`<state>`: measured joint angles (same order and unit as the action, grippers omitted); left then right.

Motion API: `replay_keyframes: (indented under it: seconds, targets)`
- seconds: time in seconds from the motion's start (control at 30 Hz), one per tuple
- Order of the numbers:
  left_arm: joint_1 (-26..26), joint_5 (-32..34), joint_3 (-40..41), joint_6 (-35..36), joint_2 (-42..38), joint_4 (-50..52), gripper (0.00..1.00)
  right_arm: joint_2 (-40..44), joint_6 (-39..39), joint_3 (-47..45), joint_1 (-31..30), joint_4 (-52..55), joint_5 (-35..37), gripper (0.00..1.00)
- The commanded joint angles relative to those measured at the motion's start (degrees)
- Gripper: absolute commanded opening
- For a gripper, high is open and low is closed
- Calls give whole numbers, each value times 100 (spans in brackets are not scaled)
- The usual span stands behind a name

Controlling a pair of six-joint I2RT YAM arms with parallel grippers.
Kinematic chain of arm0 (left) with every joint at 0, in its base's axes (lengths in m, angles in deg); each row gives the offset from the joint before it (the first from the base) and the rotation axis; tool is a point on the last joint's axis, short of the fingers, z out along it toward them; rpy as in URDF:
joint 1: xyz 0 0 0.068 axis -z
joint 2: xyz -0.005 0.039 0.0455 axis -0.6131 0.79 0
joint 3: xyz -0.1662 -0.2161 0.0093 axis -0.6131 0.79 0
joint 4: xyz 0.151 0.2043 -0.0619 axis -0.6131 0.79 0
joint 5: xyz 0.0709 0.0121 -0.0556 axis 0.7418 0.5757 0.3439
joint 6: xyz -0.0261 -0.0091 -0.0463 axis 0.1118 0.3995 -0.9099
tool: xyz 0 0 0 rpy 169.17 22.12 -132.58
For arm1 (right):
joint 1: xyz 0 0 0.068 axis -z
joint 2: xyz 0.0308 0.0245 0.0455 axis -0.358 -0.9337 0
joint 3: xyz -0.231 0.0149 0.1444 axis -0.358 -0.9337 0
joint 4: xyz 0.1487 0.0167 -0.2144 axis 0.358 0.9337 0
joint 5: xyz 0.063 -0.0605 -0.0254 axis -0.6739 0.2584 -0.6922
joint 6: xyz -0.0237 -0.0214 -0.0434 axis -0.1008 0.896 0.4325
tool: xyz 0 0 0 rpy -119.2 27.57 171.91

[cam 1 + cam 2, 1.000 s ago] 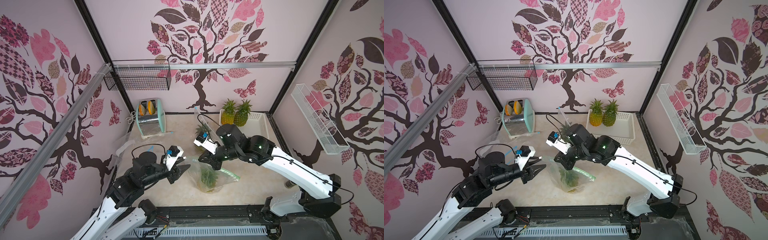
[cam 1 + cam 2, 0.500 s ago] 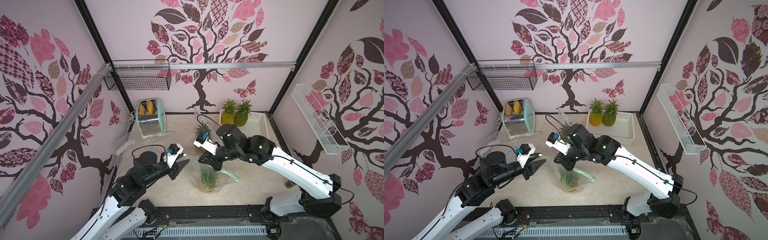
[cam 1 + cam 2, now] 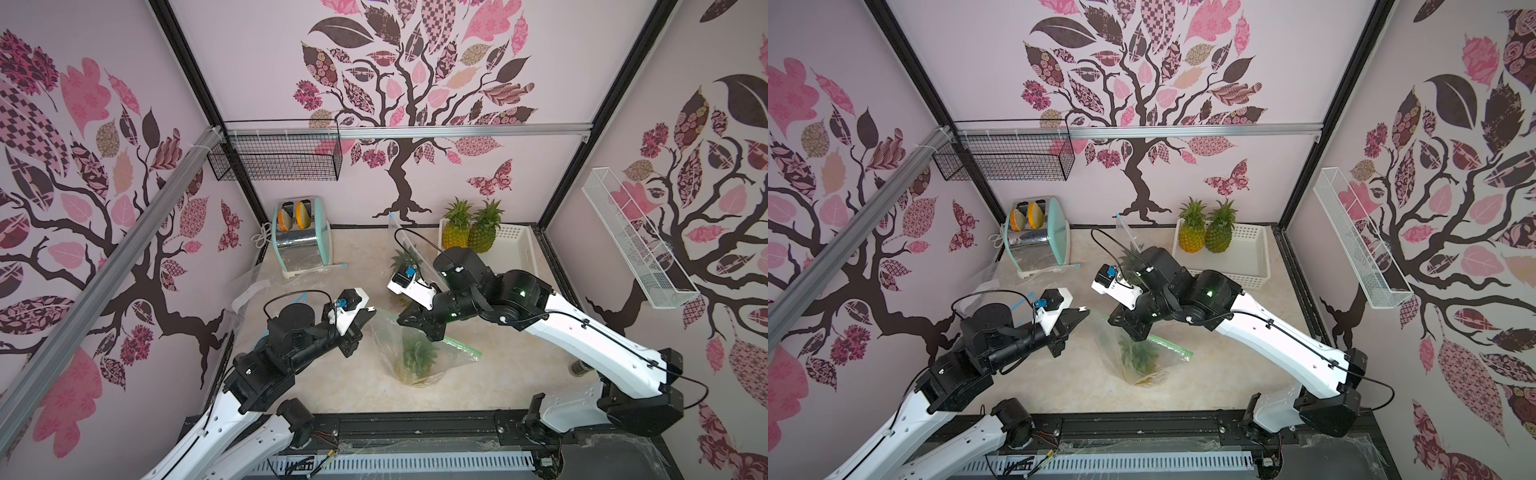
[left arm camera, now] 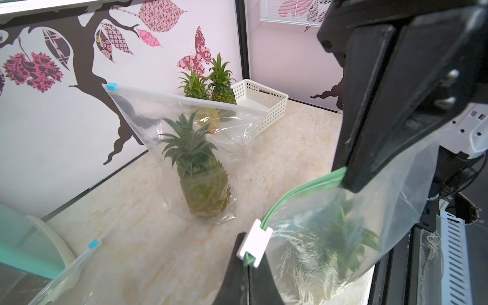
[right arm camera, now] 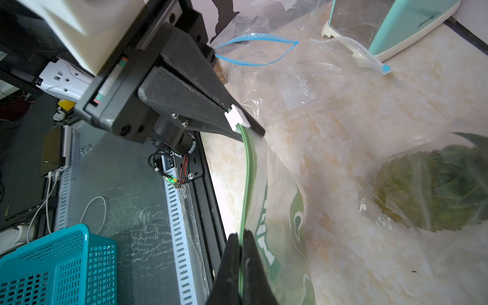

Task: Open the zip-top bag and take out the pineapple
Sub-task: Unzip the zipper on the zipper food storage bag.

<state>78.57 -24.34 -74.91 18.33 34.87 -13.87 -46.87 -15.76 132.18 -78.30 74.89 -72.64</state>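
Left gripper (image 5: pixel 250 126) clamped on slider (image 4: pixel 254 247). Right gripper (image 5: pixel 240 245) pinched zip strip (image 5: pixel 247 184) further along, probably anchoring bag (image 3: pixel 419 345) for the pull. Pineapple (image 3: pixel 417 357) inside bag, mid-table (image 3: pixel 498 374).

In both top views the right arm's wrist covers most of the far bagged pineapple (image 3: pixel 400 261), at about 12 o'clock from the right claw (image 3: pixel 434 334). Crinkled plastic blurs the pineapple (image 4: pixel 340 237) inside the green-zip bag (image 4: pixel 396 184). The right wrist view's edge cuts off the toaster (image 5: pixel 396 23) and the blue basket (image 5: pixel 52 269).
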Motion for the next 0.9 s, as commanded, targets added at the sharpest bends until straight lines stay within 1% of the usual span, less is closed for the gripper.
replay_keyframes:
  seconds: [0.0,0.03,0.17,0.2,0.27,0.4,0.5,0.6,0.63,0.73,0.87]
  targets:
    - [-23,-181,36,87,-80,-45,0,27,39,366,-29,-117,41,0]
    - [-23,-195,35,87,-107,-18,0,-10,34,398,-34,-103,76,3]
    - [-23,-257,-83,-6,-148,129,0,-238,31,604,-36,-5,257,28]
    - [-23,-352,-190,-52,-85,277,0,-324,42,695,-38,27,284,32]
    - [-23,-529,-440,-146,86,626,0,-478,75,850,-50,54,212,36]
    - [-22,-722,-738,-258,391,1093,0,-731,251,1151,-288,59,237,37]
    - [-23,-788,-798,-295,483,1186,0,-909,356,1360,-504,184,361,37]
    - [-21,-834,-830,-304,487,1165,0,-979,337,1402,-535,226,498,37]
    - [-21,-847,-821,-307,473,1148,0,-980,343,1402,-542,231,497,35]
    - [-23,-859,-814,-308,422,1126,0,-971,309,1393,-545,204,491,24]
    - [-21,-894,-810,-321,372,1117,0,-962,265,1362,-548,193,554,24]
